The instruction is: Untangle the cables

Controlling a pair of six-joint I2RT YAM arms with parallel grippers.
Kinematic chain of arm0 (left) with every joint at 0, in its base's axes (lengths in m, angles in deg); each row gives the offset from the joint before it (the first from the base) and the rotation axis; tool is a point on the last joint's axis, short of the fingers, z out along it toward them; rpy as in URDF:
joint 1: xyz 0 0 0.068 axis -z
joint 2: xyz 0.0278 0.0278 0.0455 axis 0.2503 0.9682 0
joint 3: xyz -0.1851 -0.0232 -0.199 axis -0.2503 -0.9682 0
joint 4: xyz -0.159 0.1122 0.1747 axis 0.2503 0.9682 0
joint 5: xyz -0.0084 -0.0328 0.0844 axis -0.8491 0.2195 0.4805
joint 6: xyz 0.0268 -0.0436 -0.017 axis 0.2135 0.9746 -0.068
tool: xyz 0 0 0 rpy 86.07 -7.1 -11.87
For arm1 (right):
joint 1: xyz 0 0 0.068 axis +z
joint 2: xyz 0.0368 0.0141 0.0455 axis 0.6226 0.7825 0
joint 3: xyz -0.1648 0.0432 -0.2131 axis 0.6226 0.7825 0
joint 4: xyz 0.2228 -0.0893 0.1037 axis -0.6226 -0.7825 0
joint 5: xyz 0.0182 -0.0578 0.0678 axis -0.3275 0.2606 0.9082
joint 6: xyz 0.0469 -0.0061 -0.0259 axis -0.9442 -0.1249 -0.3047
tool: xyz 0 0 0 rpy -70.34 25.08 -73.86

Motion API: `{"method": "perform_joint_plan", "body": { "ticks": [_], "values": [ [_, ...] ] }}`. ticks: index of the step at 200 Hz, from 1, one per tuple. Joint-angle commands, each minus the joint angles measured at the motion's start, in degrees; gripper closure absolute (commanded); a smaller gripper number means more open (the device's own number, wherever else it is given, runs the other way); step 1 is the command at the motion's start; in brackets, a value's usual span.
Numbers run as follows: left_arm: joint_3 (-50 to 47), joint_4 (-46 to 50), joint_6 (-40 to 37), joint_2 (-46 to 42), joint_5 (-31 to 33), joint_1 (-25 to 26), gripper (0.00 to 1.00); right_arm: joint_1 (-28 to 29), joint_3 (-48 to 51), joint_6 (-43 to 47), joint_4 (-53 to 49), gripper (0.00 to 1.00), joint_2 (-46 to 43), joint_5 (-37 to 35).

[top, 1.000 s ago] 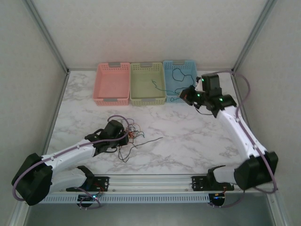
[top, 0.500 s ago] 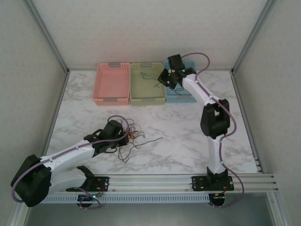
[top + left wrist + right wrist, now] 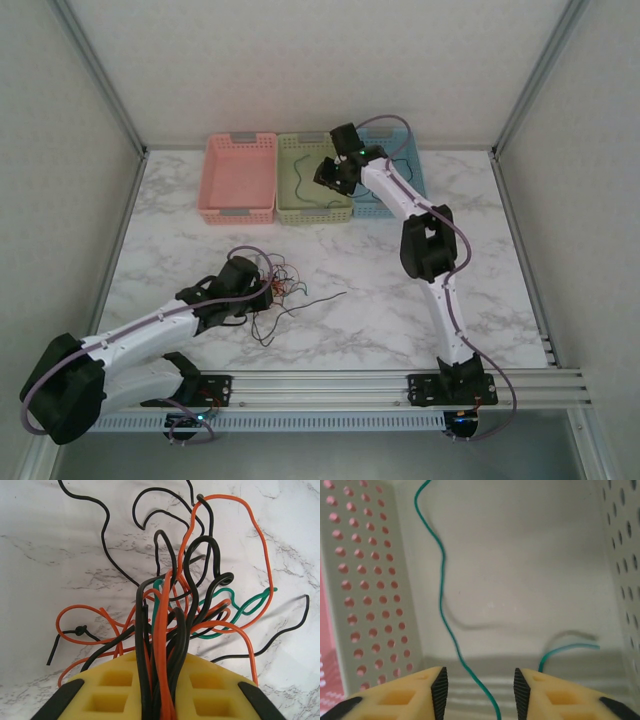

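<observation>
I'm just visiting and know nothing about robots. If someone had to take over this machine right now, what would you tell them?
Left gripper: shut on the tangle of black, red-orange and green cables, low over the table.
Right gripper: open, over the green basket; a green cable in that basket passes between its fingers.
Done: one green cable is separated and in the green basket.
Left: the bundle is knotted, with black, red-orange and at least one green strand to pull apart.
</observation>
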Motion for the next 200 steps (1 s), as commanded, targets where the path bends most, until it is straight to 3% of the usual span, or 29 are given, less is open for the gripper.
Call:
{"method": "perform_joint_plan", "body": {
  "ticks": [1,36,85,108,141,200],
  "values": [
    [-1.1,0.4,-0.9,-1.4,-1.6,-0.5,1.0,1.6,7.1,7.3,2.0,0.56,-14.0,-3.7],
    [-2.4,-2.3,-0.1,-2.9,-3.4,-0.5,1.0,3.0,35.7,8.8,17.3,0.54,-37.0,-3.1],
    [-1.8,-4.5,-0.6,-2.7,-5.6,-0.5,1.0,5.5,66.2,10.2,28.5,0.59,-58.1,10.5],
    [-1.2,-4.7,-2.6,-3.4,-6.9,-0.5,1.0,7.9,74.8,12.5,28.5,0.61,-62.6,13.1],
    [-0.4,-3.5,-4.6,-4.9,-8.0,-0.5,1.0,10.5,81.3,15.1,29.0,0.56,-64.4,14.6],
    [1.0,-3.8,-4.0,-4.8,-10.6,-0.5,1.0,12.2,88.3,19.8,39.1,0.54,-59.4,19.8]
  ]
}}
